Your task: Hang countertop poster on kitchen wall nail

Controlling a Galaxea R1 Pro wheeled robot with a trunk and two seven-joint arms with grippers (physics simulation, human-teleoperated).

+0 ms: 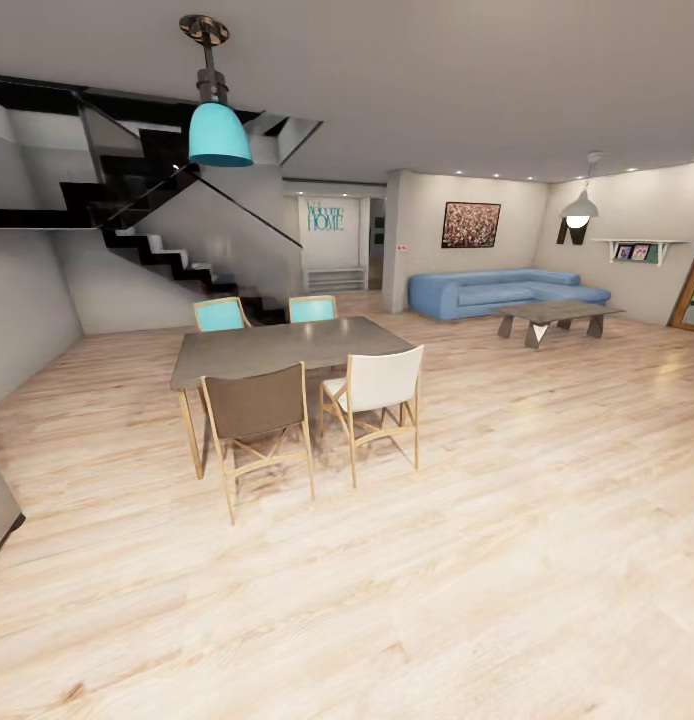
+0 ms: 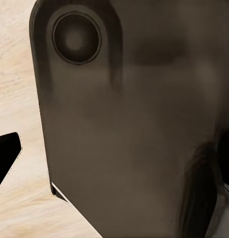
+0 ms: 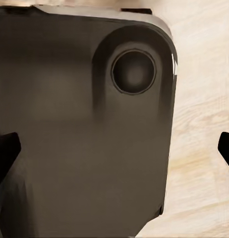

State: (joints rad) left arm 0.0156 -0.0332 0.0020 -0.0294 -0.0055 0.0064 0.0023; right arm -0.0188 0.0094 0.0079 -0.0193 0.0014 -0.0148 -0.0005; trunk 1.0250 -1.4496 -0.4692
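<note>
While robot is parked in living area, poster and countertop aren't seen, so kitchen must be hunted for. Grey table (image 1: 287, 348) and chairs (image 1: 255, 408) could get clipped on careless turn. Red-brown picture (image 1: 470, 224) could be mistaken for poster. Finger spread can't be told; nothing seen held.

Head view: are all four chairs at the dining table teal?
No. Only the two far chairs are teal; the near ones are a brown chair and a white chair at the grey dining table.
</note>
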